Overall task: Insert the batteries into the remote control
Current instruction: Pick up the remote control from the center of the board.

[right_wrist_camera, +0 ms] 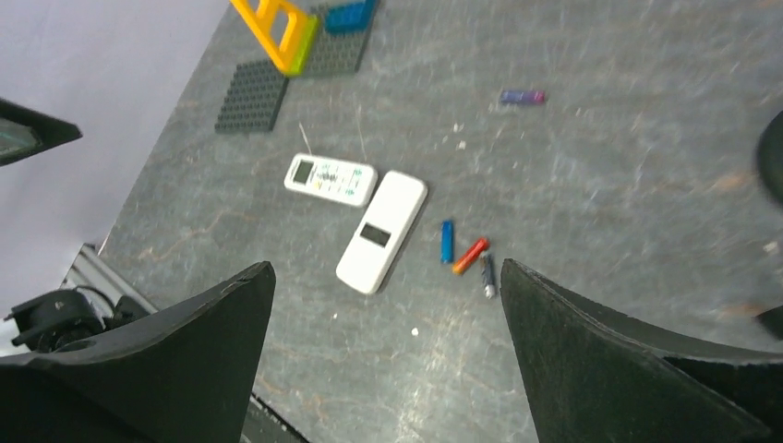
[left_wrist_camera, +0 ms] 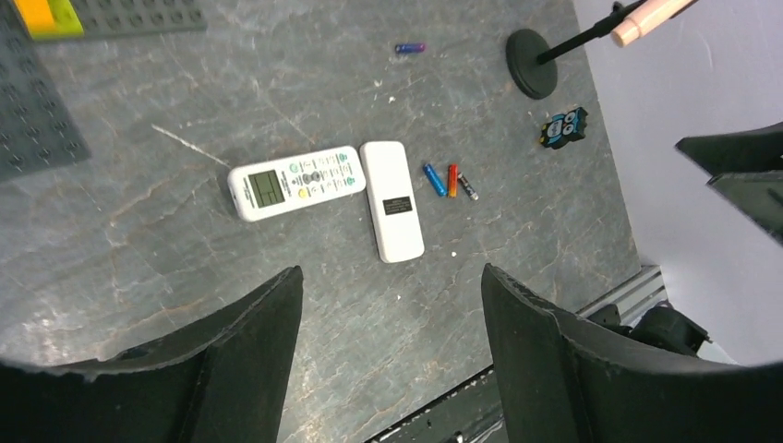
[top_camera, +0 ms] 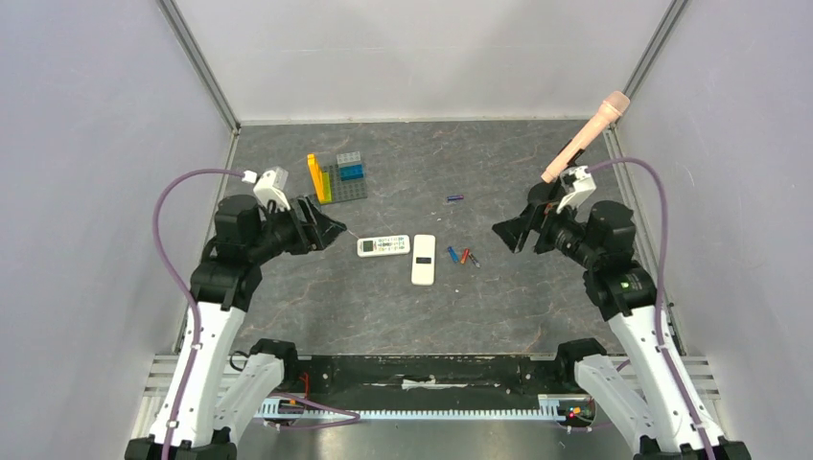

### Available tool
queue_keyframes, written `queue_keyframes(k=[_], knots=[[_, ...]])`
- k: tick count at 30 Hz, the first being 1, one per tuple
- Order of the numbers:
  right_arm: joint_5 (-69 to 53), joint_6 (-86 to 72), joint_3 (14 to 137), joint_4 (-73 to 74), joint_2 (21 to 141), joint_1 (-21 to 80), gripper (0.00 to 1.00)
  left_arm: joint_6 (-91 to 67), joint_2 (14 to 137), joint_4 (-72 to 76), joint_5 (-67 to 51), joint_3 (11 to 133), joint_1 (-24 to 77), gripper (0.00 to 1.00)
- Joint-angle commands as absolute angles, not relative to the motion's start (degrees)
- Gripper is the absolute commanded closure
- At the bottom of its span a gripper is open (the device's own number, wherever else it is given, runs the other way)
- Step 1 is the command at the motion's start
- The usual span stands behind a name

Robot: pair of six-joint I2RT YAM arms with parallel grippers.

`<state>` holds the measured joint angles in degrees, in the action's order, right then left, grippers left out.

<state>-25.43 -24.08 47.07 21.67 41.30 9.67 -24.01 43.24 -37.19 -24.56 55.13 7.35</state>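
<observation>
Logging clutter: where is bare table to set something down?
Free: the near strip in front of the buttoned remote and the face-down remote; between the brick plates and lone purple battery. Crowded: three batteries beside the face-down remote.

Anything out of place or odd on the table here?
The purple battery lies alone, far from the three batteries clustered beside the face-down remote. The second remote lies face up, crosswise to it. Nothing looks spilled or damaged.

Markings on batteries (left_wrist_camera: 452, 179) illegibly small
</observation>
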Motion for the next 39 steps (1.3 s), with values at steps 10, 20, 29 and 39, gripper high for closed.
queue_keyframes(k=[10, 20, 29, 39], knots=[[12.2, -32.3, 44.1, 17.3, 58.4, 38.2, 0.11, -37.5, 48.3, -19.7, -15.3, 42.4, 10.6, 0.28], [34.9, -40.2, 58.1, 23.8, 83.2, 55.5, 0.02, -37.2, 47.3, -23.9, -11.9, 41.0, 10.6, 0.30], [33.3, -49.2, 67.4, 27.7, 98.8, 59.7, 0.02, -36.2, 46.8, -25.4, -11.4, 41.1, 10.6, 0.30], [29.8, -53.0, 68.3, 28.4, 105.5, 59.6, 0.04, -35.7, 47.8, -24.8, -11.0, 40.5, 10.6, 0.30]])
